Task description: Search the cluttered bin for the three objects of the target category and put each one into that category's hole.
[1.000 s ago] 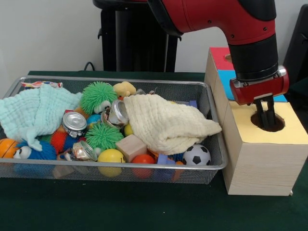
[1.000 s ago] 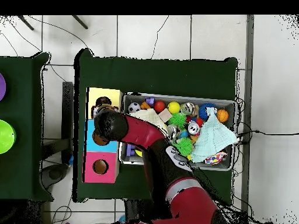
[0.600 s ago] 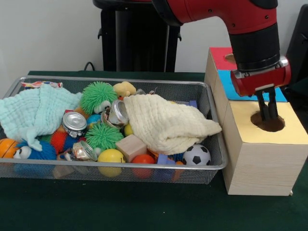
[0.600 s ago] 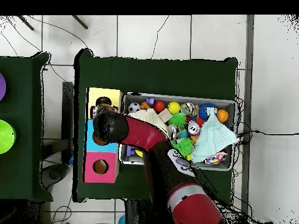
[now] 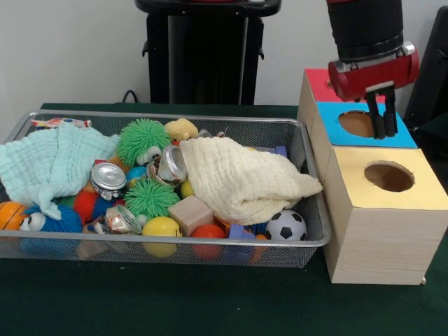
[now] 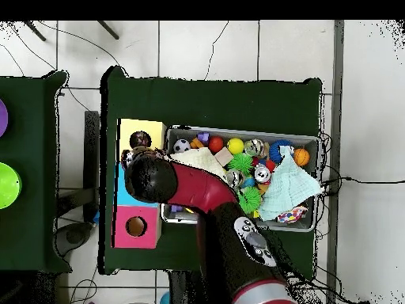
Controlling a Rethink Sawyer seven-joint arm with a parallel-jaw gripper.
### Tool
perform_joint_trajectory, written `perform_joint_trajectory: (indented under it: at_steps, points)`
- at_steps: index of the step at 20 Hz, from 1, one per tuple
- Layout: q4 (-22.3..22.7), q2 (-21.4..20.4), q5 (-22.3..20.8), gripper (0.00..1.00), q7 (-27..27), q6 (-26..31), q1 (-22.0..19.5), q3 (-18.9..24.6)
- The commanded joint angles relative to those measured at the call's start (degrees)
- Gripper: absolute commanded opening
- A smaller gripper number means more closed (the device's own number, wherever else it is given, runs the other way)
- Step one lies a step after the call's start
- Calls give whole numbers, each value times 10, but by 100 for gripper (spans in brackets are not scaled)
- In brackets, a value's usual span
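My gripper (image 5: 384, 133) hangs above the back edge of the yellow part of the wooden sorting box (image 5: 378, 238), clear of the yellow hole (image 5: 389, 176). Its two fingers point down with a narrow gap and nothing between them. In the overhead view the arm (image 6: 150, 179) covers the gripper and the box's blue part. The wire bin (image 5: 308, 241) holds a soccer ball (image 5: 285, 225), a yellow ball (image 5: 162, 227), an orange ball (image 5: 208, 231), two green spiky balls (image 5: 142, 140), crushed cans (image 5: 108, 176) and a wooden block (image 5: 190, 213). A cream cloth (image 5: 241, 178) and a mint cloth (image 5: 49, 161) hide more.
The box's red section (image 5: 320, 80) lies behind the blue one; its pink hole (image 6: 136, 226) shows in the overhead view. A black stand (image 5: 203, 63) rises behind the bin. The bin's rim (image 6: 241, 131) runs close beside the box.
The gripper has risen out of the yellow hole and shifted slightly back. The things in the bin have not moved.
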Motion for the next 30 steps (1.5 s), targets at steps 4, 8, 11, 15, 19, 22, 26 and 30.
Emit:
perform_joint_trajectory:
  at_steps: [4, 8, 11, 15, 19, 22, 26, 30]
  points:
    - [45, -82, -96, 0, 13, 132, -25, -70]
    - [36, -105, -142, 0, -19, 167, -51, -80]
    - [22, -114, -171, 0, -35, 189, -73, -79]
    - [-8, -103, -217, 0, -48, 211, -101, -84]
    - [-49, -82, -264, 0, -72, 231, -137, -84]
    - [-82, -67, -298, 0, -103, 257, -172, -72]
    - [-106, -55, -322, 0, -173, 278, -247, -23]
    - [-137, -43, -338, 0, -229, 329, -306, 22]
